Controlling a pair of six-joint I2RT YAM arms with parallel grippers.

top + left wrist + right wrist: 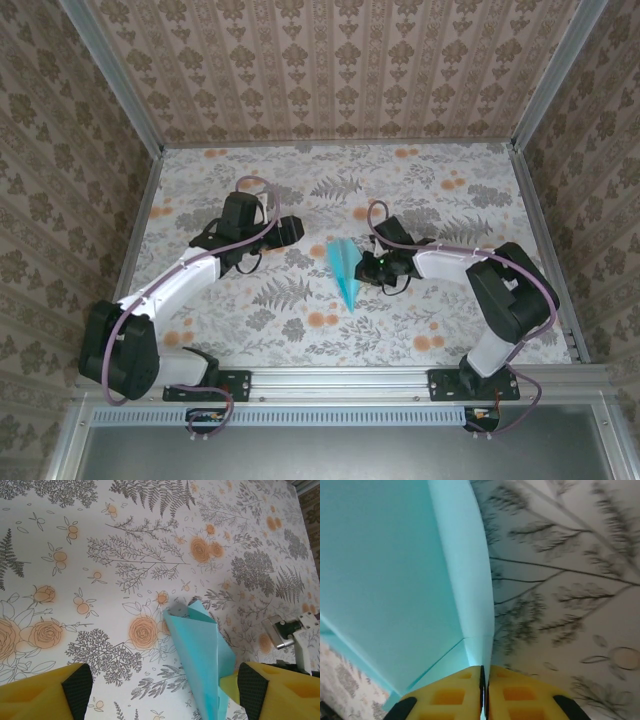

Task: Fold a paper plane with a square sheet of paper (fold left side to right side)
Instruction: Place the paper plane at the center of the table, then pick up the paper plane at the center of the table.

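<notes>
The paper plane (395,580) past the right wrist view's top and left edges (table print (560,605) blurred)

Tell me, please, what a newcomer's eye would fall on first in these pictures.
The light blue paper plane stands out at once, near the middle of the floral table, its pointed end toward the arms' bases. The right gripper is shut on its edge, yellow fingers pinched together. The left gripper hovers open just to the plane's left.
</notes>
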